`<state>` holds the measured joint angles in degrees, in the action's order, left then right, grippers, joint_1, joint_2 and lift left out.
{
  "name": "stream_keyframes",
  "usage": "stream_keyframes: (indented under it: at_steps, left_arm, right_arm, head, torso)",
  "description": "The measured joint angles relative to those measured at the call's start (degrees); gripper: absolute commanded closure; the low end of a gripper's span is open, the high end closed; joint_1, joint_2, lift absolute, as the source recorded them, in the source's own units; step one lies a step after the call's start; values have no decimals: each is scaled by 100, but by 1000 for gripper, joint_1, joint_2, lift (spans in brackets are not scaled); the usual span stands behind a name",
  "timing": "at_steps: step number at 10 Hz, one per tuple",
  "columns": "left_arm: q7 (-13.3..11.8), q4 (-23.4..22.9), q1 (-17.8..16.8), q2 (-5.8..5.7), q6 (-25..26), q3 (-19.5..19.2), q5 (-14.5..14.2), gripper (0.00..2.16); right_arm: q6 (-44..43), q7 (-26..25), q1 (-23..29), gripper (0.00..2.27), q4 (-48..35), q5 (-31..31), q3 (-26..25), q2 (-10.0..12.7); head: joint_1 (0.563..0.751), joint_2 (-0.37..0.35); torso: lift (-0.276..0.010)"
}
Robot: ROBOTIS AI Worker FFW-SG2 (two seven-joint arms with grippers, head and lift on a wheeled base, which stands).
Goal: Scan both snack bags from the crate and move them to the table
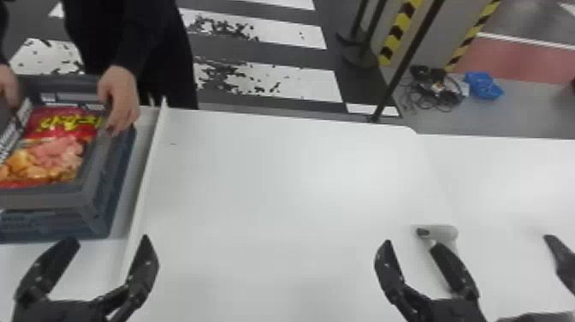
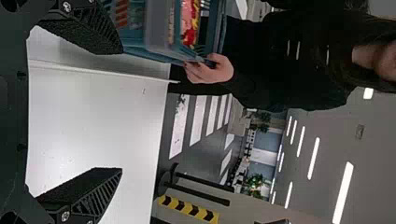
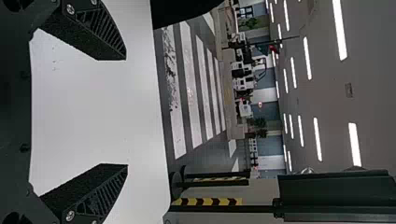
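- Left gripper (image 1: 108, 242): jaws spread, empty.
- Right gripper (image 1: 411, 245): same, jaws spread, empty.
- Snack bag (image 1: 55, 150): in crate (image 1: 47, 200), beyond left jaws; person's hands (image 1: 122, 98) at crate rim.
- White device (image 1: 446, 232): on table (image 1: 278, 192), near right jaws' tips.

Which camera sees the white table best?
The head view, because it looks down across a wide stretch of the table. The left wrist view shows a smaller part lying sideways, with a thin ridge. The right wrist view shows another sideways part, with a rounded corner.
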<state>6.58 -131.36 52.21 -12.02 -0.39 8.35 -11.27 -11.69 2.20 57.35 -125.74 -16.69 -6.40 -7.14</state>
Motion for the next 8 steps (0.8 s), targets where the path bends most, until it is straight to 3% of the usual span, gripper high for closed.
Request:
stream_keyframes:
  at_steps: [5, 8]
  left_arm:
    - [-125, -75, -27, 20, 190, -138, 25, 103]
    - [-239, -696, -496, 220, 1931, -724, -187, 100]
  right_arm:
    - [-94, 0, 4, 107, 23, -27, -3, 2]
    - [-101, 68, 4, 107, 21, -32, 8, -10]
  head:
    - [695, -209]
    - [695, -139]
  torso:
    - [-87]
    - [-87]
